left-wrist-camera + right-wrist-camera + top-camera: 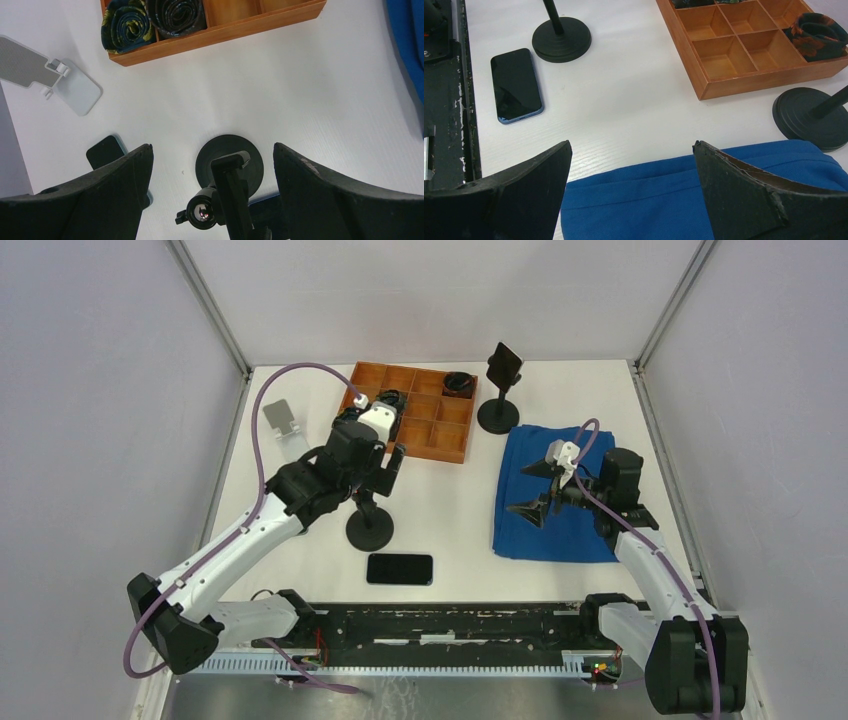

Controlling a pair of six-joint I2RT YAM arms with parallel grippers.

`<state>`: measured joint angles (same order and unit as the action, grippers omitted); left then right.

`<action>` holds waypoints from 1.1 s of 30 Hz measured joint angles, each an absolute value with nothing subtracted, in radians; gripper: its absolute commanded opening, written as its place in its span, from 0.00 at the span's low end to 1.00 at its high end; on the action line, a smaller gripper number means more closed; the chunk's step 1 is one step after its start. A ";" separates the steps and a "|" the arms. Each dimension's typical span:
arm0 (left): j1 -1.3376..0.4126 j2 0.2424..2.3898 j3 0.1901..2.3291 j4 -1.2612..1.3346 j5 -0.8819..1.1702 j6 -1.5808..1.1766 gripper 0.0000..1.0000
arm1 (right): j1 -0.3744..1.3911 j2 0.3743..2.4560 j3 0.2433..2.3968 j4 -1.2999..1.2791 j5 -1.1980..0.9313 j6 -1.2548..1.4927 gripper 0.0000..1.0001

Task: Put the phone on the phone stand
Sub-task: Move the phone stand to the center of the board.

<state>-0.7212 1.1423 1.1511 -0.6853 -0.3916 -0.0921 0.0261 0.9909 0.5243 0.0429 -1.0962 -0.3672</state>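
Black rail (450, 620) ran along the near edge. The phone (399, 568) lay flat just far of it, dark face up, nothing touching it. The black phone stand (370, 530) stood just beyond. The left gripper (211, 147) hung over its clamp, fingers wide, holding nothing. The right gripper (631, 145) sat over the blue cloth (550, 500) to the right, also wide and empty.

Risks: a flat, thin phone offers little to pinch and may skid. The left arm, this close, could tip the stand.

text/labels: none legible in any view
phone (516, 85) screen: dark, blank
wooden tray (764, 80): no markings
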 measured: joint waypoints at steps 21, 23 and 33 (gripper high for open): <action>-0.721 1.171 1.172 -0.774 -0.331 -0.093 0.61 | 0.033 0.996 0.526 0.043 -1.096 -0.365 0.98; -0.721 1.174 1.172 -0.774 -0.330 -0.093 0.57 | 0.033 0.996 0.526 0.043 -1.096 -0.365 0.98; -0.721 1.203 1.172 -0.776 -0.329 -0.093 0.52 | 0.036 0.996 0.526 0.043 -1.096 -0.365 0.98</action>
